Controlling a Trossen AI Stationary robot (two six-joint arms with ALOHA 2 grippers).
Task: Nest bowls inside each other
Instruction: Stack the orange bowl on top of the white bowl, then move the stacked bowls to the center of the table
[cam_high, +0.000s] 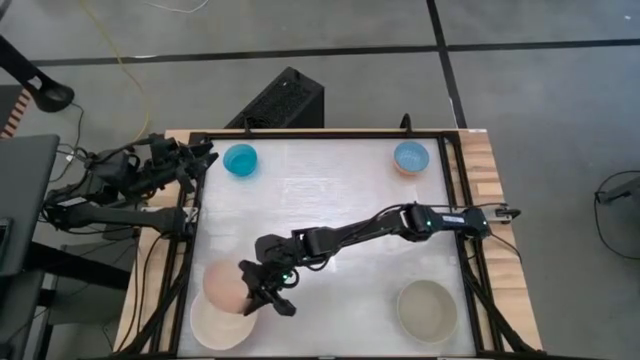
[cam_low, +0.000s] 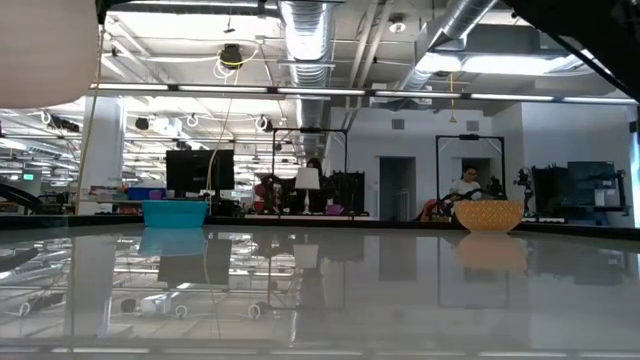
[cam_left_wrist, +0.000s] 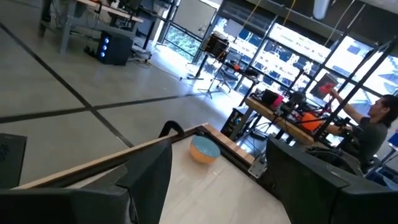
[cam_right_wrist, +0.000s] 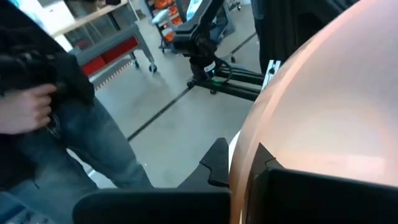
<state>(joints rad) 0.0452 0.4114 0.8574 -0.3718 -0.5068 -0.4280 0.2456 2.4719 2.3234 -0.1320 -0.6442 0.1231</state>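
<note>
My right gripper (cam_high: 262, 293) reaches across to the near left of the table and is shut on a salmon-pink bowl (cam_high: 226, 285). The bowl hangs over the far part of a white bowl (cam_high: 212, 326) standing on the table; it also shows in the low view (cam_low: 40, 50). A cyan bowl (cam_high: 240, 159) stands at the far left. A light blue bowl (cam_high: 410, 157) with a tan outside stands at the far right, and a beige-grey bowl (cam_high: 427, 310) at the near right. My left gripper (cam_high: 203, 160) waits open at the table's far left edge. My right gripper holds the salmon-pink bowl by its rim (cam_right_wrist: 244, 163) on the side toward the table's right. One finger (cam_right_wrist: 216, 163) is on the inner side and one (cam_right_wrist: 311, 186) lies on the outer wall. The fingers come from the right, slanting slightly down. The bowl is lifted clear.
A black frame (cam_high: 455, 200) runs round the white table top, with wooden margins outside it. A person (cam_right_wrist: 56, 118) stands close beyond the table's left side, and others (cam_left_wrist: 373, 124) are farther off in the room. The middle of the table is bare.
</note>
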